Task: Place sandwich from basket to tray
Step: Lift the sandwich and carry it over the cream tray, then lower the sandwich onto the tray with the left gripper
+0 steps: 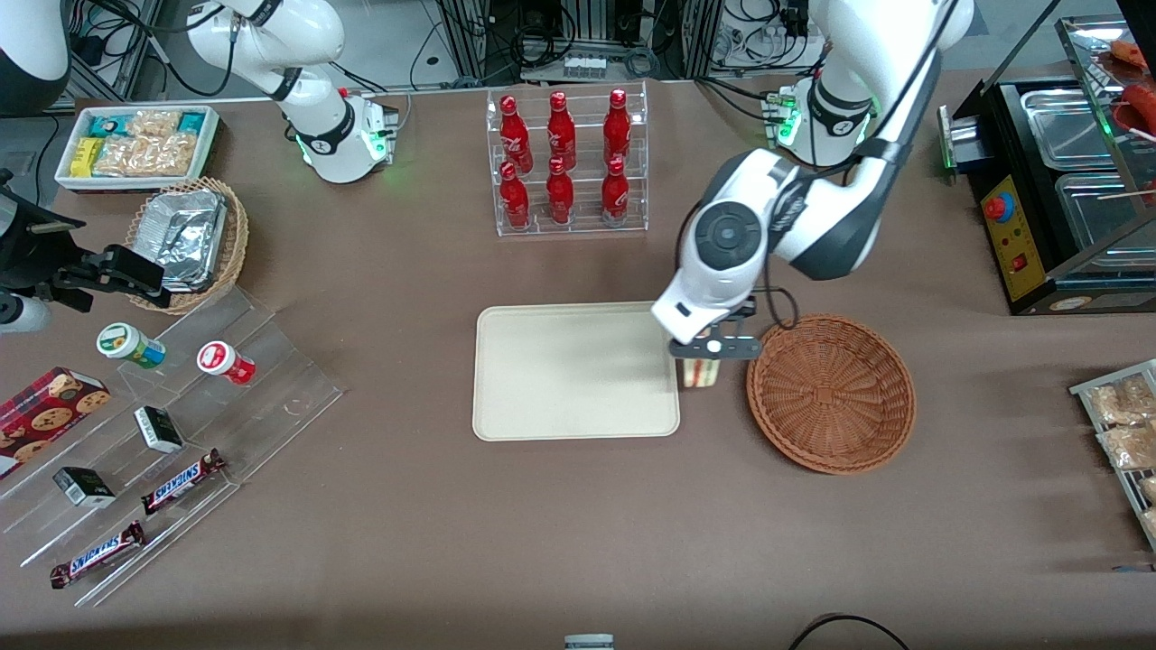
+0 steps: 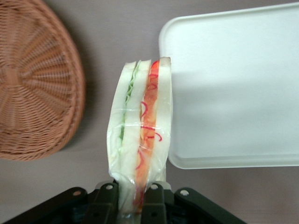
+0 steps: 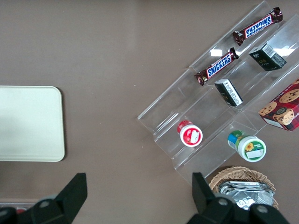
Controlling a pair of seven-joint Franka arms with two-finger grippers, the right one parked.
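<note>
Between the tray (image 1: 575,372) and the basket (image 1: 831,393), from the front, we see the tool (image 1: 713,348) hanging above the table (image 1: 578,524), the sandwich (image 1: 700,372) under it, at the tray's 3 o'clock edge. From the left wrist, we find its fingers (image 2: 105,201) clamped on the wrapped sandwich (image 2: 140,130), with the basket (image 2: 35,84) and tray (image 2: 233,88) flanking it. From the right wrist, we see the tray's end (image 3: 30,123) and the clear snack rack.
</note>
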